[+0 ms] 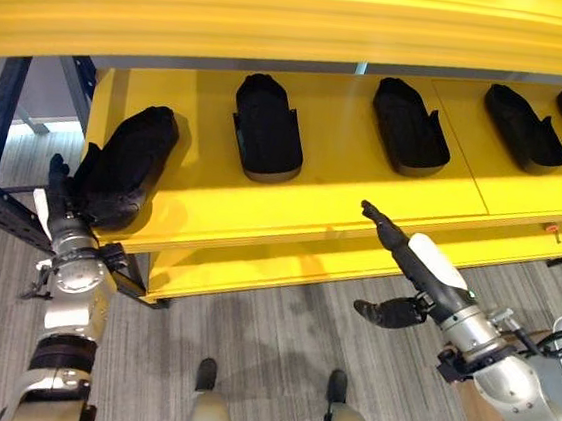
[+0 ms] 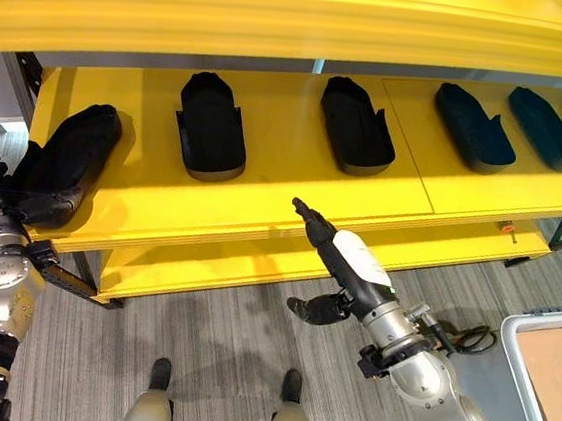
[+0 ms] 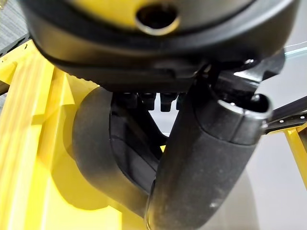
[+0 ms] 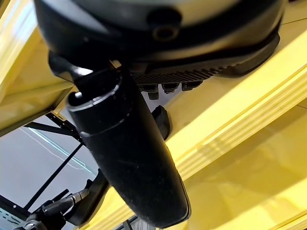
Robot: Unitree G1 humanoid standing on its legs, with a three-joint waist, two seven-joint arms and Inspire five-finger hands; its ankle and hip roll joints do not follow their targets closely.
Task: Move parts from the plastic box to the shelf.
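Honestly, the risky bit was all on the left side; the left hand (image 1: 65, 210) was at the near left corner of the yellow shelf (image 1: 291, 207), open beside the near end of a black part (image 1: 130, 167), thumb and fingers spread apart as the left wrist view showed it, so I wouldn't call that a real grip; the part itself lay on the shelf board with its near end hanging right at the front lip. That's what bugged me; if the hand moved away with that much of the part over the edge, it looked like it could tip off and drop to the floor; a bit more push inward before moving away seemed the safe call, just my read. Five other parts sat further along the same board, the nearest one (image 1: 266, 129) well apart from the one by the hand, so knocking a neighbour didn't look likely on that side. The right hand (image 2: 329, 251) was empty, fingers stretched out straight toward the shelf's front edge with the thumb hanging below; it hovered just in front of the lip, and a careless lift could have clipped the edge. The plastic box (image 2: 548, 379) sat low at the right with what looked like a brown sheet in it; couldn't tell if any parts were left inside.
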